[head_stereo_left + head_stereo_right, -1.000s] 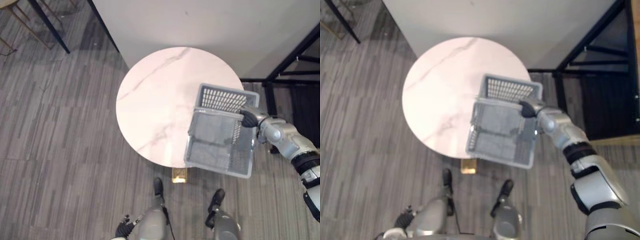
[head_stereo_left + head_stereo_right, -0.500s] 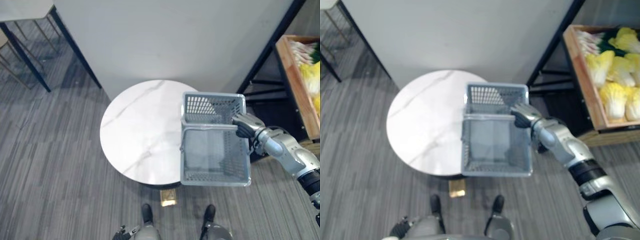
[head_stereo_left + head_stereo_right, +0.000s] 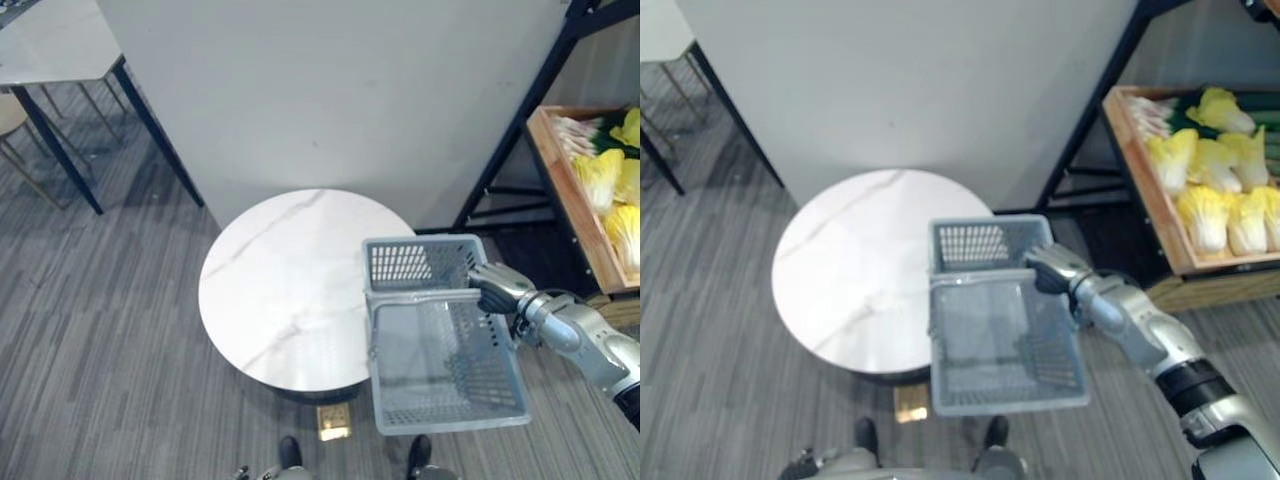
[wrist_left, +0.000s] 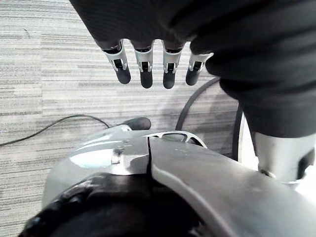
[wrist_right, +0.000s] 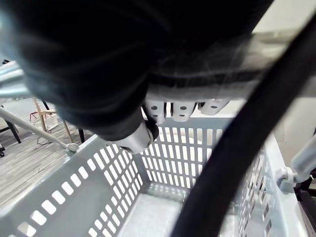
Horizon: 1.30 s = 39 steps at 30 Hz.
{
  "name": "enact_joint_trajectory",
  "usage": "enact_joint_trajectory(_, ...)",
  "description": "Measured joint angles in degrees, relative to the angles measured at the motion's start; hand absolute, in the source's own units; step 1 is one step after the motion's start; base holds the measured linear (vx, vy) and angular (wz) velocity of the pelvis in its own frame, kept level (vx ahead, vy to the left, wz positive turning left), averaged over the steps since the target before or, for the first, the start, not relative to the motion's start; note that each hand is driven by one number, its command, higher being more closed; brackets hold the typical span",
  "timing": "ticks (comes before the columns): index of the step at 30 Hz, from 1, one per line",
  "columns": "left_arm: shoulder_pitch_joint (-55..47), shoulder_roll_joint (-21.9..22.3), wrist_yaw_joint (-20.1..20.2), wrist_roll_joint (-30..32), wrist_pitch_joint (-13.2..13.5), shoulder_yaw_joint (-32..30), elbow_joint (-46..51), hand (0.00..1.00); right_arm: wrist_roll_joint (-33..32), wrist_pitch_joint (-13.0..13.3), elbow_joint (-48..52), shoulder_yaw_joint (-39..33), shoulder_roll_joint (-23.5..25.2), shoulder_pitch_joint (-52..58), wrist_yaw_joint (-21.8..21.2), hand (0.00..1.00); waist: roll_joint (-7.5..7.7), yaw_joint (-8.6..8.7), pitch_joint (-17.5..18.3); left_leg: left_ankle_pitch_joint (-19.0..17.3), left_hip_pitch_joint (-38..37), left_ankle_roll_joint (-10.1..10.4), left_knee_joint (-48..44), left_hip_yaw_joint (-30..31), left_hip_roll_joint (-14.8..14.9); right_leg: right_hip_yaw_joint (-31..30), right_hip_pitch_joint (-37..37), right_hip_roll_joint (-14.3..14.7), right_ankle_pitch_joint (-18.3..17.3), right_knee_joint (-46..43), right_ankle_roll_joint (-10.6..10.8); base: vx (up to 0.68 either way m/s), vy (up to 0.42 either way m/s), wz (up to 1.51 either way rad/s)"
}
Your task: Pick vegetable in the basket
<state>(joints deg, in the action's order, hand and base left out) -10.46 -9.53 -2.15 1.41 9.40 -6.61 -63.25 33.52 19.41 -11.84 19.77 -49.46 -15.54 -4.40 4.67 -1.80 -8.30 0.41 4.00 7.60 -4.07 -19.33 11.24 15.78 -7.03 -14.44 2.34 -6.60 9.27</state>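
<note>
Left eye view: one grey mesh basket point(image 3: 450, 422) is counted, one round white marble table point(image 3: 280, 290), one wooden crate point(image 3: 1145, 190) and two hands. The right hand point(image 3: 497, 287) is clamped on the basket, its fingers curled around the thin metal handle; in the right wrist view the fingers point(image 5: 178, 109) are seen above the basket, clear of the perforated wall. The basket hangs from that hand toward the robot, and its bare mesh floor is seen. The table lies to the hand's inner side, with one basket corner over its edge. The crate sits well apart from the hand, on its outer side and further away; pale yellow cabbages point(image 3: 1200, 215) are packed in it. Their count cannot be fixed, since the crate is cut off by the frame edge; some green and white stalks at its far end are too small to name. The left hand point(image 4: 146, 64) is seen in the left wrist view, fingers straight and apart, over grey floor.
</note>
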Motion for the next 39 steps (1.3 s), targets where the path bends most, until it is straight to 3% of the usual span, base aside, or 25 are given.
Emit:
enact_joint_trajectory(3,0.19,-0.23,0.02,0.07,0.0,0.71,0.03,0.0,0.05,-0.34,2.21,-5.55,1.24,4.98,0.02,1.0,-0.25,0.27,-0.35,-6.19,2.97,-0.03,-11.35,0.98,2.24,-1.1,-0.94,-0.48,-2.0,-5.99,0.14,0.0,0.001,-0.02)
enact_joint_trajectory(4,0.29,-0.32,0.03,0.19,0.0,0.77,0.03,0.0,0.05,-0.39,2.57,-6.17,1.35,5.41,0.04,1.0,-0.32,0.32,-0.39,-6.66,3.32,-0.03,-12.19,0.94,2.37,-1.34,-1.06,-0.5,-2.0,-6.12,0.15,-0.04,0.098,-0.26)
enact_joint_trajectory(6,1.36,-1.62,-0.17,2.23,-0.05,2.25,-0.11,0.0,0.12,-1.2,5.01,-8.96,1.79,7.0,0.14,1.0,-0.21,1.2,-0.48,-11.16,7.17,-1.8,-18.29,-1.05,2.75,-4.48,-4.19,-1.12,0.11,-6.9,1.49,-0.14,0.165,-0.44)
enact_joint_trajectory(7,1.63,-1.92,-0.15,2.26,-0.04,2.35,-0.16,0.0,0.15,-1.61,5.58,-8.97,1.91,7.12,0.14,1.0,0.27,1.68,-0.66,-11.58,7.67,-2.36,-18.97,-1.89,2.53,-4.68,-5.13,-1.36,1.35,-6.66,1.22,-0.21,0.174,-0.8)
enact_joint_trajectory(8,2.94,-1.98,-0.2,2.89,-0.19,2.25,-0.91,0.0,0.22,-1.96,6.72,-9.04,2.47,6.93,0.14,1.0,0.1,1.7,-0.87,-12.21,8.22,-4.06,-19.6,-3.83,2.51,-4.65,-7.19,-0.69,7.65,-3.45,-1.29,-0.22,0.157,-1.39)
enact_joint_trajectory(9,3.48,-1.17,-0.3,4.07,-0.03,1.93,-2.53,0.0,0.26,-2.08,7.13,-8.78,3.56,6.26,0.19,1.0,-1.74,0.56,-1.41,-11.04,7.14,-6.75,-17.07,-8.34,5.02,-1.86,-6.87,0.94,13.37,0.31,-6.21,-0.27,0.191,-1.49)
enact_joint_trajectory(10,3.83,-1.11,-0.3,4.43,-0.11,1.83,-2.77,0.0,0.24,-2.08,7.38,-8.23,3.54,6.11,0.18,1.0,-2.16,0.71,-2.12,-10.35,6.31,-7.65,-15.71,-10.4,5.04,2.49,-7.11,0.2,9.49,-4.84,-9.42,-0.27,0.223,-1.46)
enact_joint_trajectory(11,3.47,-1.08,-0.29,4.44,-0.05,2.37,-2.44,0.0,0.22,-1.91,7.52,-7.15,3.42,5.85,0.16,1.0,-1.6,1.57,-2.05,-9.14,4.19,-8.83,-12.76,-13.99,3.8,10.63,-7.37,-3.1,0.7,-16.7,-12.04,-0.22,0.283,-1.29)
enact_joint_trajectory(12,3.37,-1.39,-0.16,4.42,-0.22,2.48,-2.24,0.0,0.16,-1.85,7.26,-5.96,3.52,4.61,0.14,1.0,-1.38,1.28,-2.07,-8.95,2.53,-9.23,-11.66,-18.2,3.67,15.98,-6.09,-5.11,-4.46,-24.39,-12.53,-0.2,0.283,-1.44)
enact_joint_trajectory(14,3.12,-1.51,0.13,4.43,-0.59,3.42,-2.17,0.0,0.17,-1.71,6.43,-2.76,3.59,1.58,0.01,1.0,-1.38,0.31,-2.03,-8.62,0.15,-9.75,-9.75,-24.82,3.69,20.84,-3.33,-5.93,-8.23,-28.24,-13.26,-0.16,0.158,-1.8)
enact_joint_trajectory(16,3.15,-1.37,0.24,4.41,-0.79,3.43,-2.17,0.0,0.18,-1.22,6.42,-0.44,3.62,-0.73,-0.25,1.0,-1.42,-0.21,-2.01,-8.38,-1.11,-10.08,-8.82,-31.02,4.09,22.18,-1.72,-5.74,-9.51,-28.43,-12.59,-0.13,0.052,-1.76)
enact_joint_trajectory(19,3.44,-1.11,0.65,4.42,-0.83,3.27,-2.34,0.0,0.18,-0.54,6.45,1.28,3.62,-2.52,-0.49,1.0,-1.14,-0.06,-1.77,-7.71,-2.52,-9.63,-8.83,-38.97,4.98,23.8,-1.49,-4.26,-10.95,-21.87,-10.65,-0.11,-0.07,-1.37)
enact_joint_trajectory(21,3.43,-0.88,0.63,4.42,-0.82,2.64,-2.65,0.0,0.18,-0.54,6.48,1.64,3.6,-2.97,-0.51,1.0,-1.05,-0.29,-1.3,-6.94,-3.53,-8.49,-8.92,-43.17,5.56,24.93,-0.91,-1.34,-11.55,-14.75,-10.61,-0.08,-0.161,-1.15)
enact_joint_trajectory(22,3.61,-0.7,0.57,4.44,-0.86,1.98,-2.79,0.0,0.18,-0.56,6.47,1.74,3.55,-3.66,-0.51,1.0,-1.37,-0.52,-0.8,-6.02,-3.47,-7.56,-9.16,-46.09,6.57,24.12,-0.53,1.6,-10.76,-8.93,-8.93,-0.07,-0.184,-1.13)
enact_joint_trajectory(23,3.65,-0.67,0.56,4.44,-0.82,1.66,-2.72,0.0,0.18,-0.68,6.45,1.94,3.55,-3.7,-0.51,1.0,-1.97,-0.15,-0.59,-5.22,-3.39,-7.47,-9.73,-47.71,8.03,22.93,-0.62,4.11,-8.83,-5.54,-9.52,-0.07,-0.177,-0.98)
enact_joint_trajectory(24,3.66,-0.68,0.54,4.45,-0.83,1.65,-2.76,0.0,0.17,-0.72,6.47,2.08,3.56,-3.53,-0.51,1.0,-2.11,0.21,-0.5,-5.03,-3.4,-7.5,-10.57,-47.9,8.88,22.67,-0.49,4.96,-8.49,-4.67,-9.77,-0.05,-0.153,-0.56)
enact_joint_trajectory(26,3.64,-0.84,0.36,4.46,-0.83,1.06,-2.78,0.0,0.14,-0.77,6.5,2.03,3.53,-2.51,-0.51,1.0,-2.34,0.95,-0.38,-4.85,-3.67,-7.25,-16.61,-47.33,13.32,21.46,0.67,7.66,-8.28,-3.07,-10.14,-0.03,-0.166,-0.43)
enact_joint_trajectory(27,3.53,-0.72,0.13,4.43,-0.79,-0.07,-2.75,0.0,0.13,-0.77,6.46,1.99,3.46,-1.85,-0.51,1.0,-2.53,0.8,-0.44,-4.21,-4.22,-7.4,-21.47,-46.2,16.53,19.91,1.85,9.07,-8.16,-2.16,-10.59,-0.03,-0.165,-0.61)
enact_joint_trajectory(29,2.84,-0.14,-1.01,4.45,-0.11,-0.76,-2.41,0.0,0.12,-0.71,6.41,1.98,3.42,-0.81,-0.51,1.0,-3.14,0.37,-0.54,-1.53,-3.93,-8.2,-28.73,-38.55,19.83,16.19,3.96,10.56,-7.75,-1.03,-11.28,-0.01,-0.116,-0.92)
enact_joint_trajectory(30,2.58,0.48,-1.34,4.39,0.41,-0.83,-2.19,0.0,0.08,-0.63,6.14,2.04,3.4,-0.22,-0.53,1.0,-3.01,-0.14,-0.71,-2.92,-0.93,-6.75,-32.63,-27.85,18.5,12.86,4.72,10.68,-7.24,-0.21,-11.72,0.0,-0.027,-1.24)
enact_joint_trajectory(31,2.42,0.98,-1.37,4.36,0.63,-0.91,-2.13,0.0,-0.18,-0.58,5.87,2.04,3.44,-0.23,-0.53,1.0,-3.43,-0.08,-0.59,-5.47,1.32,-4.48,-32.97,-18.18,14.52,10.22,4.47,10.18,-7.24,0.22,-11.67,-0.01,0.015,-1.43)
enact_joint_trajectory(33,0.95,1.76,-1.29,4.38,0.67,-0.92,-2.24,0.0,-0.83,-0.41,3.87,2.04,3.54,0.04,-0.53,1.0,-4.59,-0.13,-0.22,-9.38,3.36,-2.96,-27.86,-2.02,5.59,4.77,4.26,10.6,-6.64,2.04,-10.62,0.01,0.075,-1.57)
enact_joint_trajectory(35,-0.44,2.51,-1.28,4.37,0.68,-1.18,-2.19,0.0,-2.06,-0.44,2.55,2.02,3.35,0.64,-0.6,1.0,-5.62,0.01,0.04,-10.21,4.01,-2.34,-19.6,8.23,0.98,0.92,3.54,11.65,-5.46,2.53,-9.04,0.06,0.109,-1.38)
enact_joint_trajectory(38,-0.54,3.42,-1.07,4.38,1.23,-1.17,-2.11,0.0,-2.36,-0.57,1.67,1.9,3.17,0.7,-0.93,1.0,-6.61,-0.14,0.57,-9.98,4.95,-2.21,-9.74,18.74,-1.52,-5.37,0.58,13.08,-4.43,2.06,-7.92,0.07,0.178,-1.25)
enact_joint_trajectory(39,-0.58,3.8,-1.01,4.36,1.31,-1.17,-2.11,0.0,-2.36,-0.66,1.52,1.74,3.13,0.81,-1.08,1.0,-7.69,-0.19,0.97,-7.88,4.87,-1.54,-5.95,19.72,-1.67,-8.08,-0.55,13.42,-3.86,1.72,-7.23,0.09,0.197,-1.26)
